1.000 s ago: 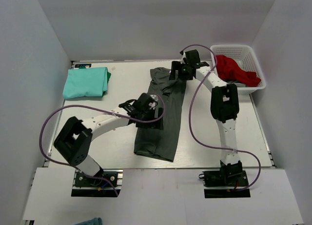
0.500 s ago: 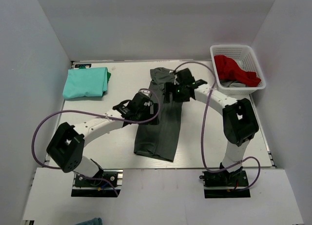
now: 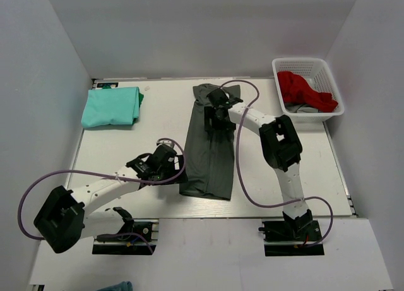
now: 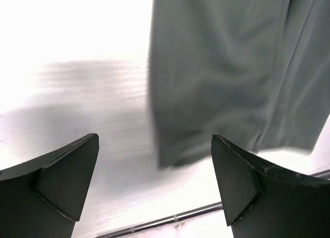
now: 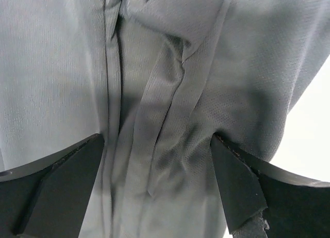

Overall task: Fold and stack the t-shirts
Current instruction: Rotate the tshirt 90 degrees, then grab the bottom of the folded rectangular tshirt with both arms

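You're mid-fold: the grey t-shirt (image 3: 211,146) lies as a strip at the centre of the bench (image 3: 158,117). Both gape empty, left pincer (image 3: 167,165) at its 7 o'clock hem, right pincer (image 3: 215,111) at 12; next, pinch the hem

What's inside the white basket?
A crumpled red cloth fills most of the basket. A bit of grey fabric peeks out at the near edge. Whatever lies under the red cloth is covered, so I cannot tell.
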`<state>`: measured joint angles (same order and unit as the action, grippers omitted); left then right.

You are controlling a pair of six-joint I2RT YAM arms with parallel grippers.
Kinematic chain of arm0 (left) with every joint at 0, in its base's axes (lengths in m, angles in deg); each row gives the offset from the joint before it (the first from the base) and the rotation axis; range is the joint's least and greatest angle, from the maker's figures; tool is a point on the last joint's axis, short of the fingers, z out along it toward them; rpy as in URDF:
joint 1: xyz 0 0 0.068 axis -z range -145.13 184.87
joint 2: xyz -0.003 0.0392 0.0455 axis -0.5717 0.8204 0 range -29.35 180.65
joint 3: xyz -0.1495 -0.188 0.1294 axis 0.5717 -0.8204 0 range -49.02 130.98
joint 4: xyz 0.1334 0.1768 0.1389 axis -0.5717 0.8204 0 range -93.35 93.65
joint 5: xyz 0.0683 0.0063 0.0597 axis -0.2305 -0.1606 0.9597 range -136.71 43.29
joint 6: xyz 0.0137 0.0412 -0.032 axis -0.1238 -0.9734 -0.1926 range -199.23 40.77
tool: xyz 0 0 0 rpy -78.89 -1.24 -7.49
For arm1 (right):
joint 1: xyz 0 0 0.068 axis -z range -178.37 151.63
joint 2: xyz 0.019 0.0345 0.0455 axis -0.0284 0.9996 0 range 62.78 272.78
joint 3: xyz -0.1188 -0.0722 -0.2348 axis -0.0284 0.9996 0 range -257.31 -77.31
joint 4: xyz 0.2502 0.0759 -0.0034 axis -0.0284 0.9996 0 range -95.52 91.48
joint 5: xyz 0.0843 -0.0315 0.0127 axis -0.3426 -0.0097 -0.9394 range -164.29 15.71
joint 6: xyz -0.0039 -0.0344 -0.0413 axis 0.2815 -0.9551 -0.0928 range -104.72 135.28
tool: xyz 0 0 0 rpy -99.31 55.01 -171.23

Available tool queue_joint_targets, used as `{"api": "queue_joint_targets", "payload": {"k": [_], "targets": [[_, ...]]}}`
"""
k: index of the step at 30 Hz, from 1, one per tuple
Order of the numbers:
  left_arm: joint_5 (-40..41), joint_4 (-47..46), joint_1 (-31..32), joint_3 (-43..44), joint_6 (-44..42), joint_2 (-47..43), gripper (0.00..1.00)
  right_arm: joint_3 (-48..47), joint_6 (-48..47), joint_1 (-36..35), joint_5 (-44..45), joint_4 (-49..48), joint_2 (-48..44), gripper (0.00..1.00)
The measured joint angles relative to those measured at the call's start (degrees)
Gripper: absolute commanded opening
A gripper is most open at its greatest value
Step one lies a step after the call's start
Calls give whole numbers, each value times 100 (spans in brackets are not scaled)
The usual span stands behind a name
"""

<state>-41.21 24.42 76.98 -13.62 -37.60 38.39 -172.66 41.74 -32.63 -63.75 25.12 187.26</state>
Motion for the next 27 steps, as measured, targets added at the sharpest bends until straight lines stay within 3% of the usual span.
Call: {"api": "queue_joint_targets", "payload": {"k": [6,10,16,22,23,27], "targets": [[-42,31,0,-76,59,-208,100,-1453,-109,181,149,234,887,90],[-208,-46,70,-79,-74,-164,100,-1362,-299,245,-149,114,804,90],[-492,-378,114,-81,-260,297,97,437,-446,192,-540,-264,-826,90],[-476,-675,114,-81,-337,686,80,2682,-267,177,-887,-1040,-3418,90],[-463,-708,114,-79,-343,719,72,3056,-210,177,-992,-1134,-3783,90],[-446,-815,114,-92,-409,807,63,4391,17,184,-1429,-1333,-4787,90]]}}
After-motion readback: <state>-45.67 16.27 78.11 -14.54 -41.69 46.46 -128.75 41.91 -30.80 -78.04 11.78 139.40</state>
